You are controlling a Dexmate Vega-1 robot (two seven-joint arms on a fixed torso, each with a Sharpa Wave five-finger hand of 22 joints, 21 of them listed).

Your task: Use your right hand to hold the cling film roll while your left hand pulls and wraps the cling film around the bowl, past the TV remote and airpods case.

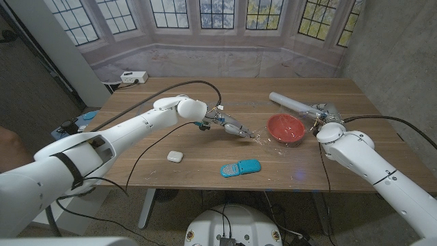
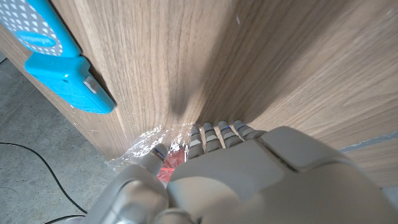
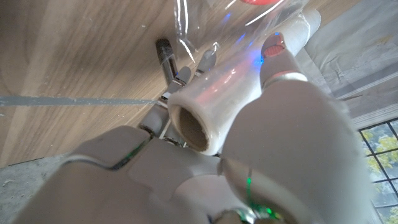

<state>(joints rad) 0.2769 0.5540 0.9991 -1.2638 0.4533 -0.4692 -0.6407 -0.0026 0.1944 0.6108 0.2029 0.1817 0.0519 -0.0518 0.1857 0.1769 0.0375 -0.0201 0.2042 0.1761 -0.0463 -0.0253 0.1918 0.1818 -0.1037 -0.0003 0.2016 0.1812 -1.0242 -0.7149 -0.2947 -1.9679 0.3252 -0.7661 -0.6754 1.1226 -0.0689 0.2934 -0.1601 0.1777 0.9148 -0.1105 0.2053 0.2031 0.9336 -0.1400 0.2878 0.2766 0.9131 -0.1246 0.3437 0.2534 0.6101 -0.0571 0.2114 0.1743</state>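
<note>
Looks like a lab/test setup, not a real home: wooden counter against a printed bay-window backdrop, bare concrete wall on one side, power strip and loose cables trailing across it.

My left arm reaches from the counter's near left corner toward its middle, and my left hand is open at a crinkled edge of cling film. My right arm comes in over the near right corner, bent at the elbow, with my right hand wrapped around the cling film roll near the far right edge.
</note>
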